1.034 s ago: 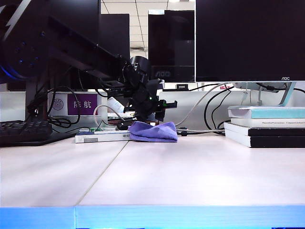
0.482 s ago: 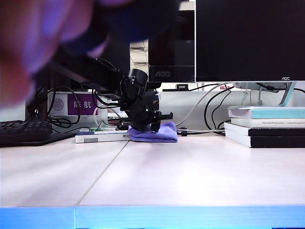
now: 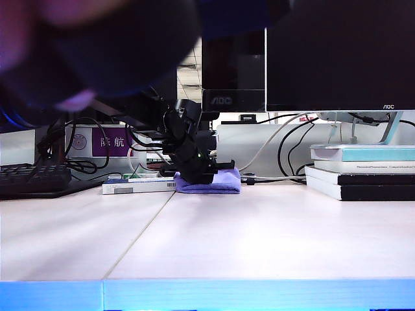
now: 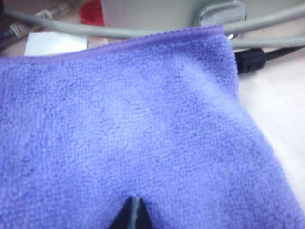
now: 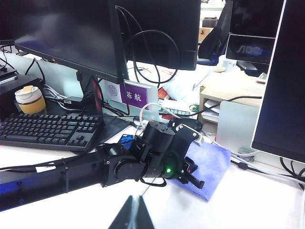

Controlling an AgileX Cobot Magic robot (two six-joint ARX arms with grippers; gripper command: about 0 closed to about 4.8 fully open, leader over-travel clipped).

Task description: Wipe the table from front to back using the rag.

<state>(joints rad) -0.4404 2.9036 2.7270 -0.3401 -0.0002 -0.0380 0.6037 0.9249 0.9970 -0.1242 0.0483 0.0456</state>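
Left wrist view: left hand closed, tips pinched into the rag. Rag soft, light, floppy; best gripped at a bunched fold. It lay at the tabletop's rear. Right wrist view alone showed the right hand, apparently closed, held well back.

- The rag is lying flattened at the far side of the desk, just right of the thin seam; it is a lavender-blue microfibre cloth (looped pile and a stitched hem are showing in the left wrist view).
- The desk is stretching wide and pale whitish-pink, smooth, two panels meeting at the seam, with a light blue edge running along the front.
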